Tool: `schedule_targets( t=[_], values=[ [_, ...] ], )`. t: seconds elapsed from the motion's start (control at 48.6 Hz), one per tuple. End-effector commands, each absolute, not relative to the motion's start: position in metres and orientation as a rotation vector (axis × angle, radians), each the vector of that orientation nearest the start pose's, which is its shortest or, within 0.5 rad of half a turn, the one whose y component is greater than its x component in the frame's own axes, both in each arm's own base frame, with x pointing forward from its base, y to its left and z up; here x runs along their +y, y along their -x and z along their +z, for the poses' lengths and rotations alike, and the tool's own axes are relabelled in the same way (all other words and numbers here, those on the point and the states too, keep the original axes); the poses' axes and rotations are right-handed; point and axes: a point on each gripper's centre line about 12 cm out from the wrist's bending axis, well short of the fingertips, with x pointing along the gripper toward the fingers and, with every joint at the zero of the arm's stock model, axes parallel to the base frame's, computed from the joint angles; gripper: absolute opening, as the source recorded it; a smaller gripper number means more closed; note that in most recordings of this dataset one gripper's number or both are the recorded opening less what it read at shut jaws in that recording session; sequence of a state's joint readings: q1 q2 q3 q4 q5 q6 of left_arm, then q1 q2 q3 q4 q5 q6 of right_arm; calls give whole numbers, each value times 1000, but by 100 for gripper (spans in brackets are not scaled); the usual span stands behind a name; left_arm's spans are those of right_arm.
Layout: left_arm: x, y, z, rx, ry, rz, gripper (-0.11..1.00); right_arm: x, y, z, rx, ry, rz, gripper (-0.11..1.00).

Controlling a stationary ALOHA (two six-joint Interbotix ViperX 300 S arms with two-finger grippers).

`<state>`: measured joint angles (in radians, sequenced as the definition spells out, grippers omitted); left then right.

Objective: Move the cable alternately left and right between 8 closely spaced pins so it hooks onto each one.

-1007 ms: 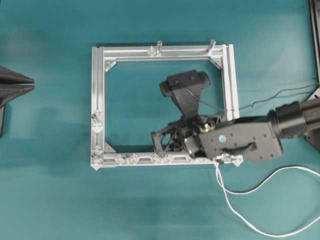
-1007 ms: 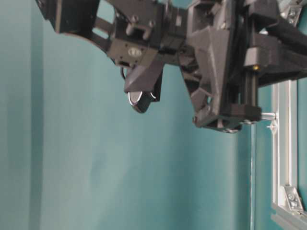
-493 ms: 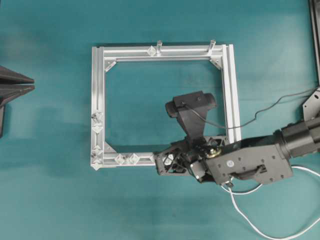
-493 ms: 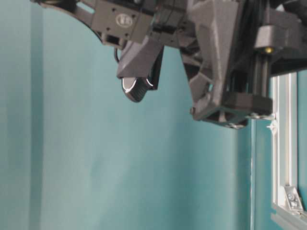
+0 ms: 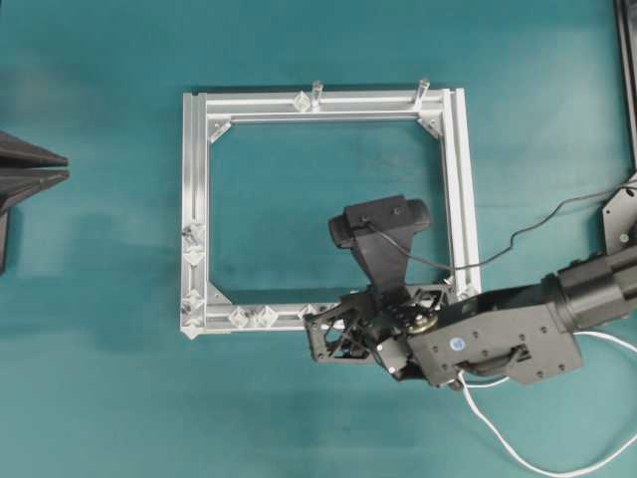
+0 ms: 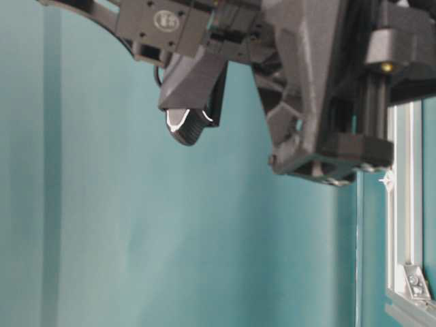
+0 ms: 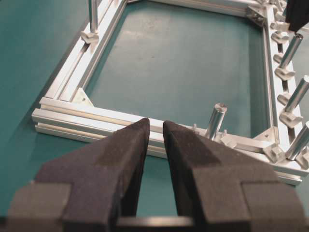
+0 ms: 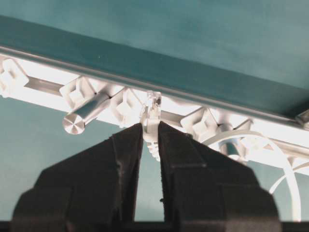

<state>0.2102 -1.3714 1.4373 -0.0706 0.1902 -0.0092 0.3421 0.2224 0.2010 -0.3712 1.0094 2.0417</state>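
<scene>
Cable plug sits pinched between the right claw fingers (just beside the pins).

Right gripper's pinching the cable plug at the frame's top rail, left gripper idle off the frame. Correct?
Not quite: the right gripper works at the bottom rail of the frame, as the overhead view shows. It does pinch the cable plug, and the left gripper sits idle off the frame.
</scene>
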Motion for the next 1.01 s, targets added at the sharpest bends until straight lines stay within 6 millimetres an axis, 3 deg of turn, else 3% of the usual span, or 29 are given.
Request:
schedule_targets(
  t=[0.0, 0.637, 0.987],
  values=[
    [26, -130, 200, 234, 109, 206, 24, 112, -409, 184, 857, -1131, -1063, 13],
    [26, -130, 199, 234, 109, 206, 24, 112, -409, 182, 860, -1128, -1069, 13],
    [26, -130, 200, 234, 111, 205, 24, 133, -405, 186, 873, -1141, -1041, 13]
  ],
)
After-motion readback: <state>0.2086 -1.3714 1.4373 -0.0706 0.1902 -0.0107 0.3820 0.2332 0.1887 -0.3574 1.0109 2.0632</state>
